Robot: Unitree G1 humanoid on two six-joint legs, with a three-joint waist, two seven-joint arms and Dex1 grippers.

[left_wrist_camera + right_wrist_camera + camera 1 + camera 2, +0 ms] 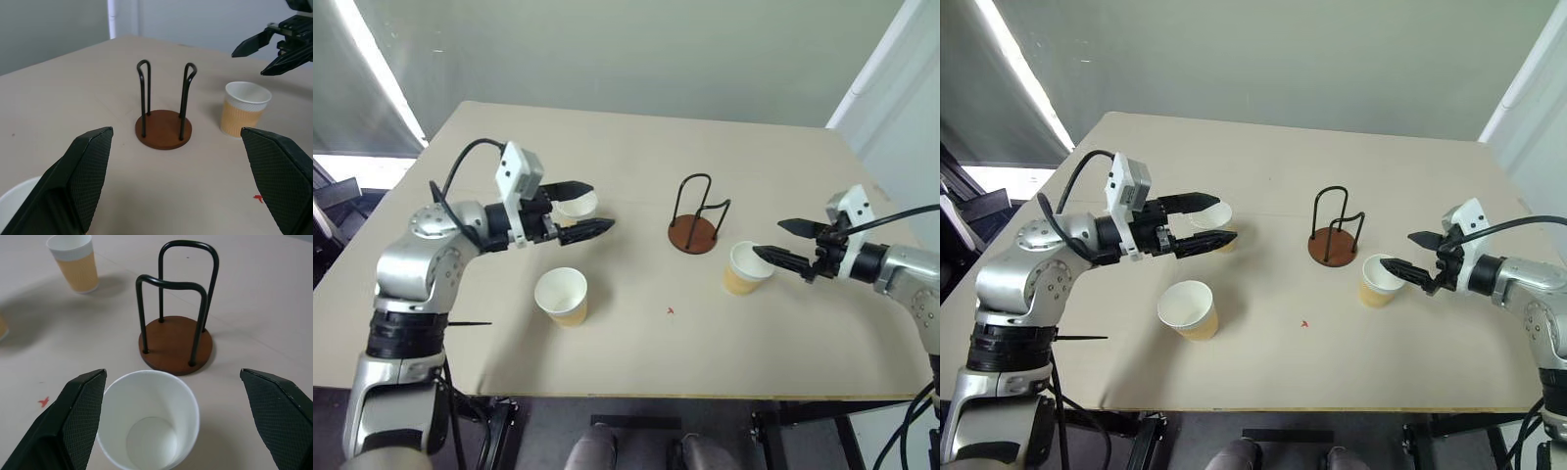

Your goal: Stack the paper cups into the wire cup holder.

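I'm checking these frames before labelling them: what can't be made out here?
- Far paper cup: in the head views the left pincer covers most of it, leaving rim and inside.
- Near cup: cut off by the left wrist view's edge and a finger.
- Red mark on the table: too small to identify.

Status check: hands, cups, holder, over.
Both hands open and empty, left hand, right hand. Three tan paper cups upright on table, black wire cup holder empty. No obstruction.

Three tan paper cups (pixel 562 295) (pixel 745 267) (pixel 578 205) stand upright — apart — around the empty wire cup holder (pixel 694 221).
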